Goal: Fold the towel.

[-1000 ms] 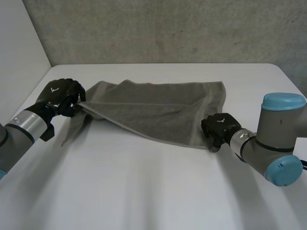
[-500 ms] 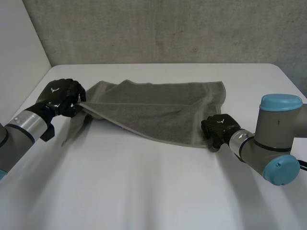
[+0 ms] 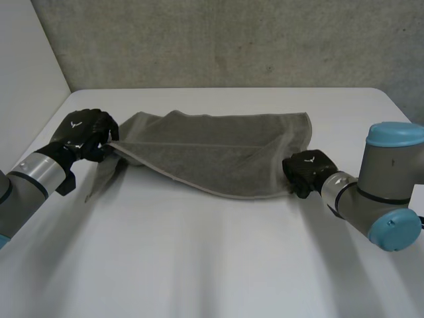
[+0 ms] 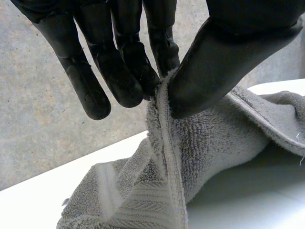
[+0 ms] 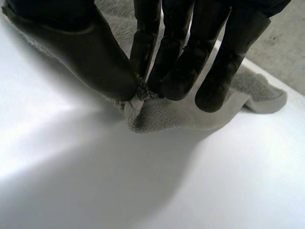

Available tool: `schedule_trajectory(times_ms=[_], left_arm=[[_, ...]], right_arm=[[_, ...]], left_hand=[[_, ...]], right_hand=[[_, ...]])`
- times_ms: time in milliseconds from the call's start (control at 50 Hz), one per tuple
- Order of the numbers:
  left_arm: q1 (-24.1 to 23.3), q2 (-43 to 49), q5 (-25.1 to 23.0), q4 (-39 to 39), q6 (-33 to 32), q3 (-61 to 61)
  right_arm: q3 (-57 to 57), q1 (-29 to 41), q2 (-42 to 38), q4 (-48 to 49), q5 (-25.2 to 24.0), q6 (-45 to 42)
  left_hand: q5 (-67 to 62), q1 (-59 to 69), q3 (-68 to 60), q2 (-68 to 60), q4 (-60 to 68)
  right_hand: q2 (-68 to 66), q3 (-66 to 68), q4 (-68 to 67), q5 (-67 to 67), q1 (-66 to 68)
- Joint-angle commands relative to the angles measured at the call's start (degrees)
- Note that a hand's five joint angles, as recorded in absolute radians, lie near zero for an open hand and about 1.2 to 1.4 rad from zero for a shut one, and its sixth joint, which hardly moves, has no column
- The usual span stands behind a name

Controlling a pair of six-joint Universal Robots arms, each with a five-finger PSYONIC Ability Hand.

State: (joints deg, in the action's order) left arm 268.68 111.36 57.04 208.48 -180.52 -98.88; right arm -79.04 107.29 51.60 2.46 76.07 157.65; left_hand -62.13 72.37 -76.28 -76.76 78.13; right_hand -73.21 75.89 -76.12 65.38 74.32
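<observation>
A grey towel (image 3: 212, 156) lies spread across the middle of the white table (image 3: 212, 265), its near edge lifted off the surface. My left hand (image 3: 85, 134) holds the towel's near left corner above the table; in the left wrist view the thumb (image 4: 224, 62) and fingers (image 4: 128, 71) pinch the towel's hem (image 4: 167, 143). My right hand (image 3: 306, 171) is at the near right corner, just above the table. There the thumb (image 5: 90, 57) and fingers (image 5: 176, 62) pinch the towel's corner (image 5: 143, 112).
A grey concrete wall (image 3: 232, 40) stands behind the table's far edge. A white panel (image 3: 26, 73) rises along the table's left side. Bare tabletop stretches between the towel and the front edge.
My right hand has shut on the near right corner of the towel and lifted it slightly, moving a little to the right. The left hand has not moved.
</observation>
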Motion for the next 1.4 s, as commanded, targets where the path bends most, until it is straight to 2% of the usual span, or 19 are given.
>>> schedule_trajectory(times_ms=[20,140,220,320,440,480,540,700,940,980,1020,1040,1060,1080,1120,1180,1400], left_arm=[[-0.26,0.0,-0.09,-0.09,-0.09,-0.09],[-0.61,0.79,-0.26,0.26,-0.79,-0.79],[-1.49,3.07,-0.09,1.14,-0.97,-0.88],[-3.16,6.85,0.35,3.34,-2.02,-0.53],[-4.39,9.93,4.22,5.1,-6.33,0.61],[-4.57,10.28,5.54,5.1,-7.39,0.88],[-5.62,11.33,8.69,4.66,-8.88,0.97],[-7.11,12.57,9.58,4.57,-8.62,0.97],[-9.84,15.9,10.02,4.66,-5.28,3.6],[-9.93,16.35,10.72,4.57,-5.28,4.04],[-9.93,16.87,12.73,4.39,-5.45,4.57],[-9.93,16.87,12.74,4.39,-5.45,4.57],[-9.93,16.7,14.05,4.39,-5.45,4.83],[-9.93,16.7,14.06,4.39,-5.45,4.83],[-9.76,16.0,16.69,4.22,-5.72,5.18],[-9.23,13.99,18.54,3.78,-6.59,5.27],[-5.62,3.69,17.75,0.79,-10.2,0.97]], right_arm=[[0.12,-0.32,7.53,-0.79,-0.39,4.32],[1.35,-5.14,15.1,-1.05,-1.53,11.35],[1.35,-6.3,15.81,-1.41,-3.2,12.42],[2.23,-6.56,15.72,-4.39,-4.96,12.51],[2.32,-6.56,15.64,-4.75,-5.05,12.69],[2.4,-6.56,15.64,-4.75,-5.05,12.69],[2.58,-6.65,15.64,-4.75,-5.05,12.51],[2.84,-7.0,15.9,-4.83,-4.96,12.51],[3.11,-8.23,16.07,-5.36,-5.05,12.42],[3.46,-8.49,16.08,-5.88,-5.05,12.42],[3.99,-8.76,16.08,-6.59,-5.05,12.42],[4.33,-8.93,16.16,-7.29,-5.05,12.42],[4.34,-8.94,16.16,-7.29,-5.05,12.42],[4.6,-9.37,16.16,-7.9,-5.14,12.42],[4.86,-9.81,16.25,-8.44,-5.23,12.34],[5.57,-10.87,16.34,-9.58,-5.23,12.25],[4.52,-13.24,18.27,-13.71,-6.1,10.5]], left_hand=[[-7.87,7.63,-3.72,-3.24,1.87],[-7.87,7.63,-3.72,-3.24,1.87],[1.5,-1.75,5.66,6.13,-7.5],[5.06,-5.3,9.21,9.69,-11.06],[8.42,-8.66,12.58,13.05,-14.42],[12.46,-12.7,16.61,17.09,-18.46],[29.89,-30.13,34.04,34.52,-35.89],[37.52,-37.76,41.68,42.15,-43.52],[36.02,-36.26,40.17,40.65,-42.02],[33.49,-33.73,37.64,38.11,-39.49],[19.94,-20.18,24.09,24.56,-25.94],[19.86,-20.1,24.02,24.49,-25.86],[13.37,-13.61,17.52,17.99,-19.37],[13.3,-13.54,17.46,17.93,-19.3],[4.1,-4.34,8.25,8.72,-10.1],[-2.66,2.42,1.5,1.97,-3.34],[-4.19,3.95,-0.04,0.43,-1.81]], right_hand=[[-6.79,4.11,-3.88,4.62,5.68],[-6.79,4.11,-3.88,4.62,5.68],[-6.79,4.11,-3.88,4.62,5.68],[-6.79,4.11,-3.88,4.62,5.68],[-6.79,4.11,-3.88,4.62,5.68],[-6.79,4.11,-3.88,4.62,5.68],[-6.79,4.11,-3.88,4.62,5.68],[-6.79,4.11,-3.88,4.62,5.68],[-6.79,4.11,-3.88,4.62,5.68],[-6.79,4.11,-3.88,4.62,5.68],[-6.79,4.11,-3.88,4.62,5.68],[-6.79,4.11,-3.88,4.62,5.68],[-6.79,4.11,-3.88,4.62,5.68],[-6.79,4.11,-3.88,4.62,5.68],[-6.79,4.11,-3.88,4.62,5.68],[-6.79,4.11,-3.88,4.62,5.68],[-6.79,4.11,-3.88,4.62,5.68]])
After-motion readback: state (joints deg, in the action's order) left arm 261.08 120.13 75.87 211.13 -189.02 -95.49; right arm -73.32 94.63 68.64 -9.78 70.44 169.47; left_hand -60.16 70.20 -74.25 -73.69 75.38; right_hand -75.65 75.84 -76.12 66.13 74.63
